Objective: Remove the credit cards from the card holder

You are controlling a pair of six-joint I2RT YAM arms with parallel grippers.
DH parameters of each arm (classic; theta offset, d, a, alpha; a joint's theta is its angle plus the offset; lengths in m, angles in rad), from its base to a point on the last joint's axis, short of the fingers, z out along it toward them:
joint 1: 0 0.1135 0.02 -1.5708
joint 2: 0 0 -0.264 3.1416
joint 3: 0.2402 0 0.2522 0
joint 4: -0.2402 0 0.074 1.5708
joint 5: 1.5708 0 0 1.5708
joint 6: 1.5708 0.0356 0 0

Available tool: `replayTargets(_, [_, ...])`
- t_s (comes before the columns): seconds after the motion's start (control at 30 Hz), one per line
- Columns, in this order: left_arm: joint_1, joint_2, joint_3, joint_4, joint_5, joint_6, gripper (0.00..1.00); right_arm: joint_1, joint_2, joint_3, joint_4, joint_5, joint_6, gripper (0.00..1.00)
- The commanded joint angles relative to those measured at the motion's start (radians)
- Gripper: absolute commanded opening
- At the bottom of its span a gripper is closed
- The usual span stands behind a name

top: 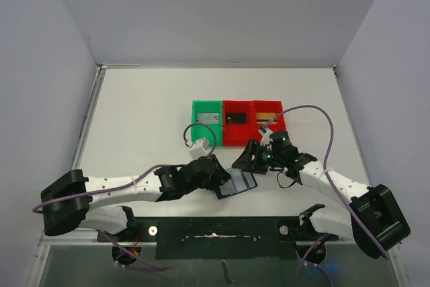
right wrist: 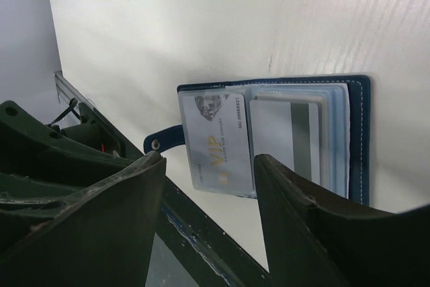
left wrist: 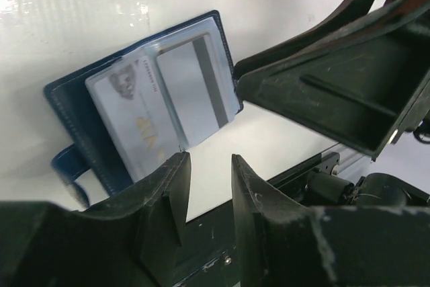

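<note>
Card holder (top: 236, 183) is lying open and flat on the table (top: 148, 119) close to its near edge, right between our 2 arms, closure tab (right wrist: 161, 142) sticking out to the left. We can see 2 cards in its clear pockets: a pale VIP card (right wrist: 215, 140) and next to it a striped card (right wrist: 289, 136).

Left gripper (left wrist: 207, 166) hovers over the left part of the holder, fingers a narrow gap apart with nothing in them. Right gripper (right wrist: 208, 158) has its fingers spread wide, also empty, its tips near the holder's far edge.

Our worry: nothing is pinning the holder down. If 1 gripper tugs a card, we reckon the whole thing slides along, maybe off the near edge. Those pockets look floppy too, so the fingers could pinch plastic along with the card, or grab both cards at once.

Farther back sit a green tray (top: 196, 109) with a silver-grey card (top: 208, 118), and 2 red trays (top: 236, 140) with a black card (top: 235, 117) and a gold-orange card (top: 266, 117).
</note>
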Motion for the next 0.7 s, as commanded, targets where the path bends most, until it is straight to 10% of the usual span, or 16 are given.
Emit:
replayTargets(0.0, [0.012, 0.058, 0.043, 0.079, 0.044, 0.031, 0.30, -0.014, -0.075, -0.033, 0.111, 0.033, 0.031, 0.56])
replayTargets(0.23, [0.024, 0.114, 0.013, 0.092, 0.055, -0.001, 0.30, -0.072, -0.118, -0.156, 0.284, -0.089, 0.110, 0.63])
replayTargets(0.67, [0.028, 0.181, 0.013, 0.036, 0.041, -0.017, 0.23, -0.041, 0.021, -0.088, 0.209, -0.134, 0.008, 0.38])
